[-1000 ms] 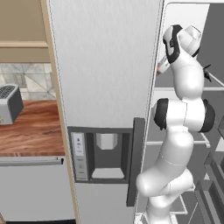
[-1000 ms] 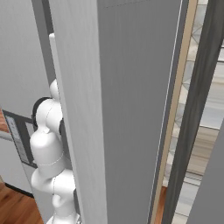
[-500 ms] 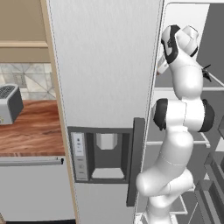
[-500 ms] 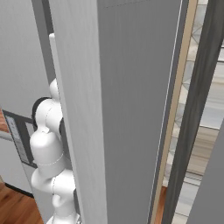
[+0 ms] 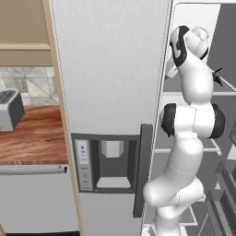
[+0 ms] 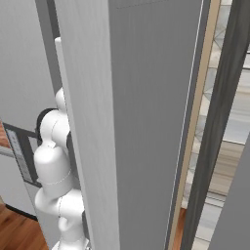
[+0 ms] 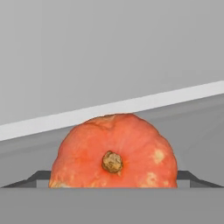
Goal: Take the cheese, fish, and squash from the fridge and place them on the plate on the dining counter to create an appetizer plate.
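Early days — the arm reaches into the fridge [image 5: 110, 69], fingers [image 7: 39, 176] closed on either side of the squash [image 7: 114, 153], gripping it.

The white arm rises from the base at the near right, bends at its dark elbow joint and reaches up and far. The two dark fingertips [image 7: 39, 177] of the pincer [image 7: 113, 178] stand wide apart.
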You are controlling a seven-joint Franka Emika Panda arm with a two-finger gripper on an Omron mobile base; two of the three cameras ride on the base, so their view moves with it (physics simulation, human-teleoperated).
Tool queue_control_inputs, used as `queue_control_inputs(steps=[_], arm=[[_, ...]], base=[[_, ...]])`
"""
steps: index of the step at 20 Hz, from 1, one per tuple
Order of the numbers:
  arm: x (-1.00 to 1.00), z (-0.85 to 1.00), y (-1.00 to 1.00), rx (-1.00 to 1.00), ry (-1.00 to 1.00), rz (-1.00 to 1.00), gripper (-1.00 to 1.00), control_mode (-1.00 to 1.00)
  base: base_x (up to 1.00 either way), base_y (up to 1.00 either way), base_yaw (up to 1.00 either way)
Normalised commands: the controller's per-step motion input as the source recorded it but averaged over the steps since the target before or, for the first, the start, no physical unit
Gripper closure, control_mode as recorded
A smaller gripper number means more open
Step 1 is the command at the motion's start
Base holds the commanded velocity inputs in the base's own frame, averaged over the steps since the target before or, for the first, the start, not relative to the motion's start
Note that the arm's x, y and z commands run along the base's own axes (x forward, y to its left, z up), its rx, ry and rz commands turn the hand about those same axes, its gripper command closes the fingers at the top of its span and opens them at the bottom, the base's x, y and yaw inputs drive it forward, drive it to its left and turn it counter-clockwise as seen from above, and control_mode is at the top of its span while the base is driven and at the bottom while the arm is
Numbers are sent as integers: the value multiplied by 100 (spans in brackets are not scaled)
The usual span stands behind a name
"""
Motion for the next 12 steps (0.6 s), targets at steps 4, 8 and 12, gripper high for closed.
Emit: queue_control_inputs(steps=[4,8,12], arm=[[-29,0,-9,-1,-7,0,100,-100],[-44,0,-9,-3,-9,-1,100,-100],[-31,0,0,-7,-5,-1,100,-100]], base=[[0,0,0],[0,0,0],[0,0,0]])
